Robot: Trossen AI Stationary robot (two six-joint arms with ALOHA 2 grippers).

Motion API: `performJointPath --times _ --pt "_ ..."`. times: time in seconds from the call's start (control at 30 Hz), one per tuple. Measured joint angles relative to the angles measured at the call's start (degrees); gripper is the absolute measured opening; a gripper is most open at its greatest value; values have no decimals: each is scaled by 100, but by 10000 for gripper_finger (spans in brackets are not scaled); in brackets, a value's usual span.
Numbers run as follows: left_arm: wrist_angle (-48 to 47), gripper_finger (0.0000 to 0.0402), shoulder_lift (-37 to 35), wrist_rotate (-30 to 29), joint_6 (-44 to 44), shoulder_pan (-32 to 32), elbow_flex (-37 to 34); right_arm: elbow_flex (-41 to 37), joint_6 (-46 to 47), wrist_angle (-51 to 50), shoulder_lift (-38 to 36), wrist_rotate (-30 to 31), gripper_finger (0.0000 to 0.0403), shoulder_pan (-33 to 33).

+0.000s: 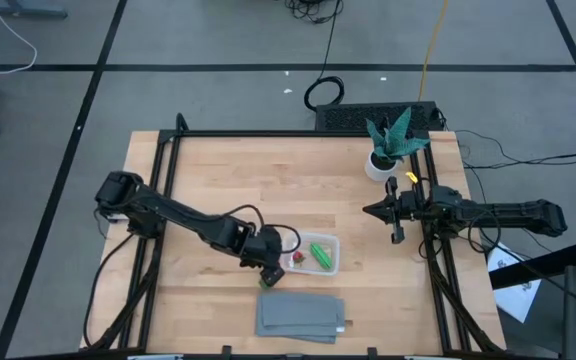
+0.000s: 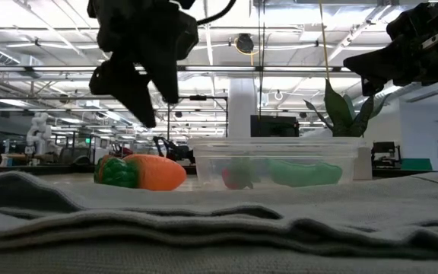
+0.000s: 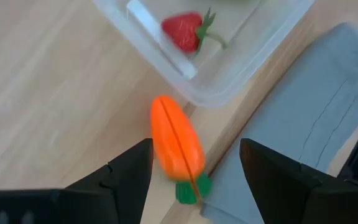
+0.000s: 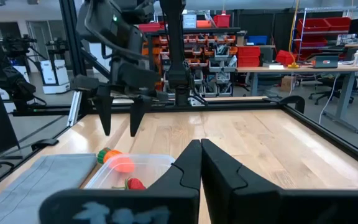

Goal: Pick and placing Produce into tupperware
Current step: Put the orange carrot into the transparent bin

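The orange carrot with a green top lies on its side on the wooden table, between the clear tupperware and the grey cloth. The red berry and the green pod lie inside the tupperware. My left gripper is open and hovers just above the carrot, one finger on either side, touching nothing; the low view shows it clear above the carrot. My right gripper is shut and empty, held above the table at the right.
A spiky green plant in a white pot stands at the table's far right. The folded grey cloth lies along the near edge, just next to the carrot's green top. Bare wood lies to the left and far side of the tupperware.
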Motion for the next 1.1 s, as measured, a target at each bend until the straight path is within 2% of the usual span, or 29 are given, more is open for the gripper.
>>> performJointPath --times 0.53,1.1 --pt "-213 244 321 106 119 31 -13 0 0 -8 -2 -2 0 -1" --pt "177 244 849 284 187 36 -7 -2 0 -1 94 0 0 1"
